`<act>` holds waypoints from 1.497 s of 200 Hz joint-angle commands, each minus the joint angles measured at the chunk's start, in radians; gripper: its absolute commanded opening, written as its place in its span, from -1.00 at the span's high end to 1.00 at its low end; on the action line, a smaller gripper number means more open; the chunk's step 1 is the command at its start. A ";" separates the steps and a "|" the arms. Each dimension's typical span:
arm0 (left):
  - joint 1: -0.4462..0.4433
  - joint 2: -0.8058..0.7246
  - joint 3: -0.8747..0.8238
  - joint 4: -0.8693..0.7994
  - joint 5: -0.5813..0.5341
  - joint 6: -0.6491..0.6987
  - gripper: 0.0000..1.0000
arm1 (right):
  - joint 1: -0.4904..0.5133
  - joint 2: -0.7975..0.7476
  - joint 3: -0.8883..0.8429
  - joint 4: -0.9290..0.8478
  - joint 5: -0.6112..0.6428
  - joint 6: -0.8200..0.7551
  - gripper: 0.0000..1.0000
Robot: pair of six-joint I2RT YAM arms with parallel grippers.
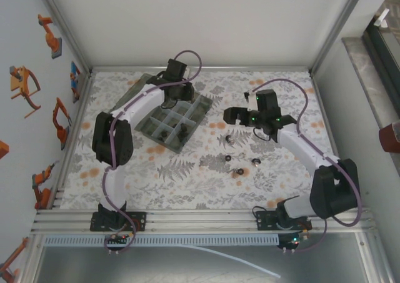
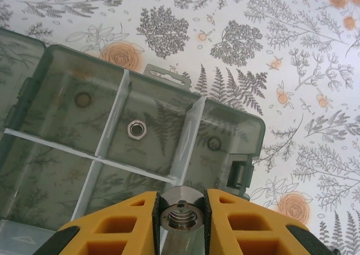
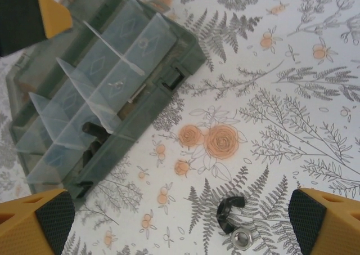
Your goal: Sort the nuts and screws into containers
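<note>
Nut (image 2: 180, 216) pinched in left claw (image 2: 180, 207) over containers (image 2: 248, 124), right claw (image 3: 180, 217) agape.

**Setting:** robotics lab test cell.
**Evidence:** an aluminium profile frame (image 1: 200, 68) and white panels (image 1: 187, 20) enclosed the desk (image 1: 187, 183), covered in fern-print cloth. Two robot arms (image 1: 112, 139) were bolted to a rail (image 1: 200, 219) at its near edge. Robot-arm pictures (image 1: 25, 86) lined the left wall.

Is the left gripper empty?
No, a nut is pinched between the left gripper and its yellow fingers, above the box.
</note>
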 commanded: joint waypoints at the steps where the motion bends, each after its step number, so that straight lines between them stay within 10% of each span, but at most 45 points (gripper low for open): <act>1: 0.020 0.029 0.061 -0.021 0.011 -0.023 0.61 | -0.006 0.108 0.032 0.045 0.021 -0.038 -0.98; 55: 0.038 -0.048 0.016 0.026 0.017 -0.037 0.61 | -0.008 0.155 0.022 0.147 0.025 0.199 -0.95; 124: 0.045 0.120 0.320 -0.203 0.112 -0.051 0.59 | -0.023 0.102 0.228 -0.249 -0.029 -0.090 -0.98; 299: 0.043 0.415 0.540 -0.319 0.065 0.044 0.52 | -0.023 0.201 0.365 -0.442 -0.070 -0.001 -0.93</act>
